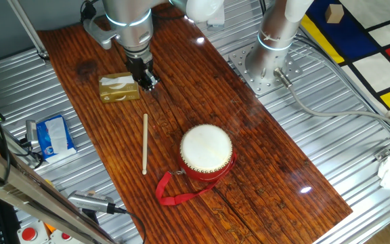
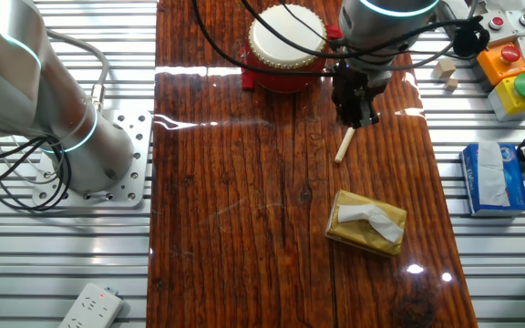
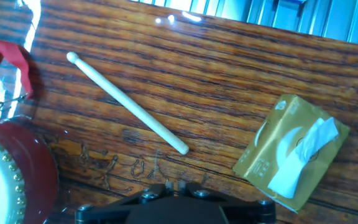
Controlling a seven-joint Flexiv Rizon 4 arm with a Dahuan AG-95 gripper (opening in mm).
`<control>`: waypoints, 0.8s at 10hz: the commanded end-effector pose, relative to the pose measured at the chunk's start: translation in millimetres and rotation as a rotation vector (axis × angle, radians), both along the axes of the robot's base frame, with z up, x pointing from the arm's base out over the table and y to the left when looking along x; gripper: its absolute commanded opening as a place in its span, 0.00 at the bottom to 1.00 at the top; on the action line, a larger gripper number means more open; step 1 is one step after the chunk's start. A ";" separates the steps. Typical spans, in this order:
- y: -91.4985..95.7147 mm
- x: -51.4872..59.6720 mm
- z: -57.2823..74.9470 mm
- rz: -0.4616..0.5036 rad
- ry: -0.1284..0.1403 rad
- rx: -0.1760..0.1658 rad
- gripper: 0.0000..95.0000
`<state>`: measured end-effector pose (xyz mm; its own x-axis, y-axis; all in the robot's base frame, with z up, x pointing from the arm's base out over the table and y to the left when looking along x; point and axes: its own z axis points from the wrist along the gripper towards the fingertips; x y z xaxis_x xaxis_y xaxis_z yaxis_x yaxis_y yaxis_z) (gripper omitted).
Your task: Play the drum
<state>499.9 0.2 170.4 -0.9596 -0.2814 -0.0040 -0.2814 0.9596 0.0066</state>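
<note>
The drum [image 1: 207, 150] has a cream skin top and a red body, and stands on the wooden board with its red ribbon strap [image 1: 175, 193] trailing toward the front. It also shows in the other fixed view [image 2: 287, 46] and at the left edge of the hand view [image 3: 5, 174]. A thin pale wooden stick [image 1: 145, 144] [image 2: 344, 146] lies flat on the board to the left of the drum [image 3: 126, 120]. My gripper [image 1: 147, 85] hovers above the board near the stick's far end [image 2: 358, 117]. Its fingertips [image 3: 173, 185] stand close together with nothing between them.
A gold tissue box [image 1: 119, 87] lies beside the gripper [image 2: 365, 221] [image 3: 294, 152]. A blue tissue pack [image 1: 53, 135] sits off the board on the metal table. A second arm's base [image 1: 269, 47] stands at the back. Button boxes [image 2: 513, 73] stand at a table corner.
</note>
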 end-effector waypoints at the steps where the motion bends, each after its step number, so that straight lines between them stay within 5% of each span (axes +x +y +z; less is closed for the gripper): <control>1: 0.0 0.1 0.2 0.005 0.002 -0.003 0.00; 4: 0.1 0.1 0.2 0.049 0.000 -0.002 0.00; 7: 1.0 0.8 0.0 0.382 -0.004 -0.045 0.00; 8: 4.0 3.1 -1.1 0.576 0.000 -0.112 0.00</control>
<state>501.3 2.4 170.3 -0.8913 -0.4534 -0.0004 -0.4533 0.8913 -0.0062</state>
